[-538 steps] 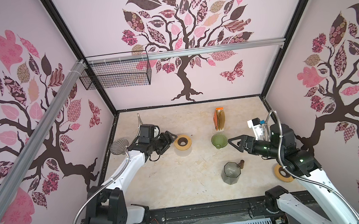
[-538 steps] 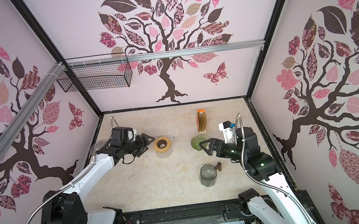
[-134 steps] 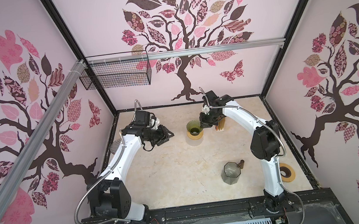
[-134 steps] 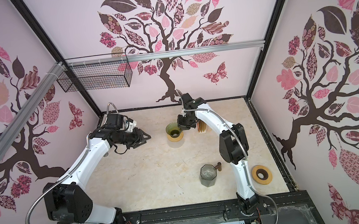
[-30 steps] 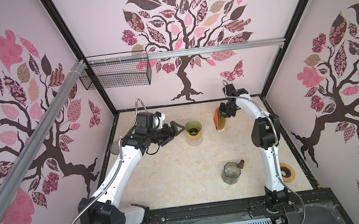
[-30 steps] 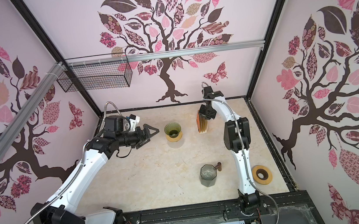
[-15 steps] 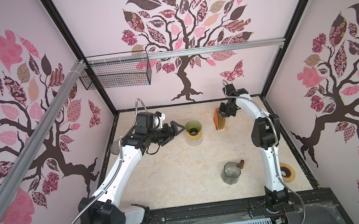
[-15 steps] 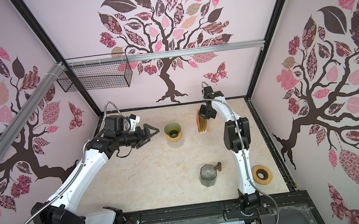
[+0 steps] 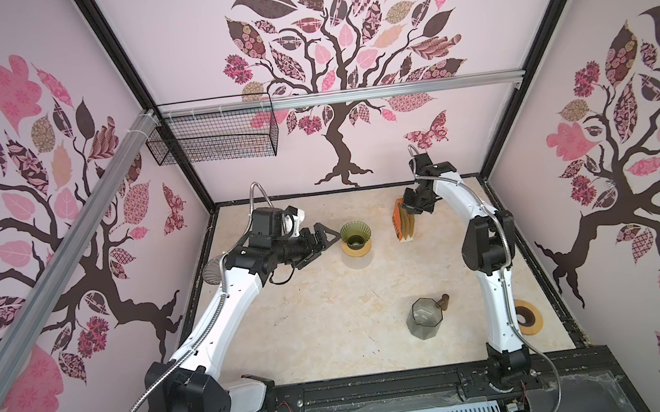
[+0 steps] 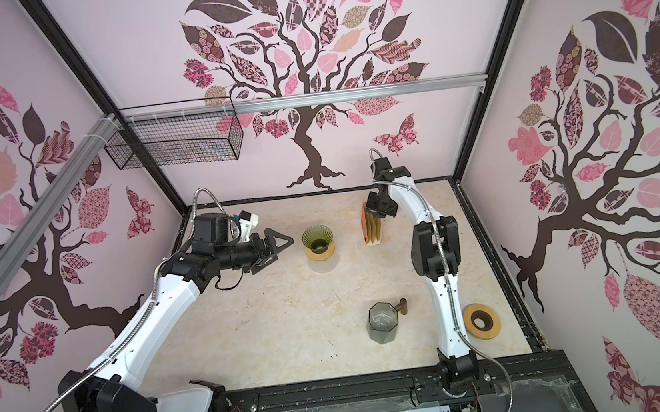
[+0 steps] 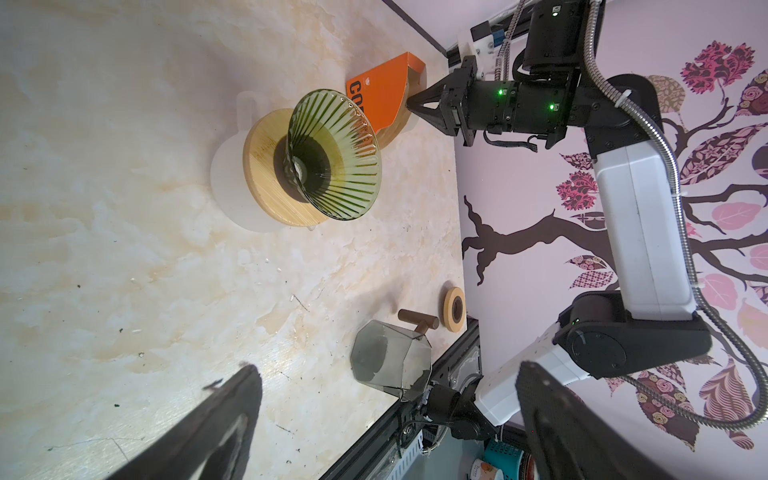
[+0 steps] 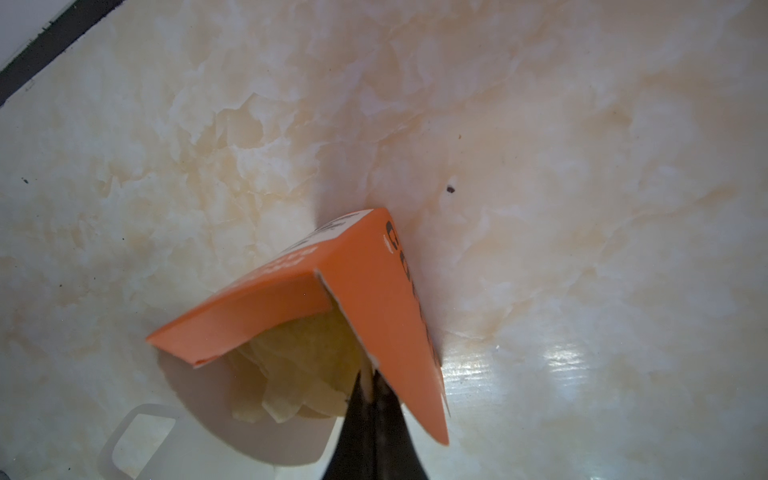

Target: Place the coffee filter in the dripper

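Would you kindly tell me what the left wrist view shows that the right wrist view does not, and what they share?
Only the left wrist view: the green dripper standing empty on its wooden base, the glass pitcher, a spare wooden ring and the right arm.
Only the right wrist view: a close look at the right gripper, its jaws shut on the edge of a coffee filter from the stack.
Both views: that gripper at the orange filter box, and the marble tabletop.
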Robot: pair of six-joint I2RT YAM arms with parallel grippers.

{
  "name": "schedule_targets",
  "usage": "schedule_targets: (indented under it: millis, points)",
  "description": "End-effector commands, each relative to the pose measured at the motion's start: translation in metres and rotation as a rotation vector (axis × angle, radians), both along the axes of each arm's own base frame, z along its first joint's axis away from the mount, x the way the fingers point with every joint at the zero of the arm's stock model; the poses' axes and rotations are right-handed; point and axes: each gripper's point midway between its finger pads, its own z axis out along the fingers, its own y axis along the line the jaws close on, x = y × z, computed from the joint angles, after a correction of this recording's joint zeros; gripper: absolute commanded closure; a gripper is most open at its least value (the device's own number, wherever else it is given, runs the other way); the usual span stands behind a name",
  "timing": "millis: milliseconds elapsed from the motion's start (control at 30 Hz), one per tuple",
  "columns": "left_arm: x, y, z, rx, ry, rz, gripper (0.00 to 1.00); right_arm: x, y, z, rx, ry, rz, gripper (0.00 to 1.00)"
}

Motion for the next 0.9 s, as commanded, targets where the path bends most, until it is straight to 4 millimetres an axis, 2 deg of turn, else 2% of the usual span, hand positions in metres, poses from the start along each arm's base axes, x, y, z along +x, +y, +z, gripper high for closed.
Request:
schedule_targets:
  millis: [0, 400, 867]
  points:
    - [0.001, 0.001, -0.010, 0.002, 0.014, 0.001, 0.02, -0.001, -0.002, 0.037, -0.021, -0.068, 0.023, 1.00]
    - [0.002, 0.002, -0.010, 0.003, 0.015, 0.004, 0.02, -0.017, 0.002, 0.025, 0.002, -0.016, 0.050, 1.00]
    - [0.001, 0.003, -0.011, 0.006, 0.013, 0.009, 0.02, -0.017, -0.005, 0.058, -0.026, -0.099, 0.028, 1.00]
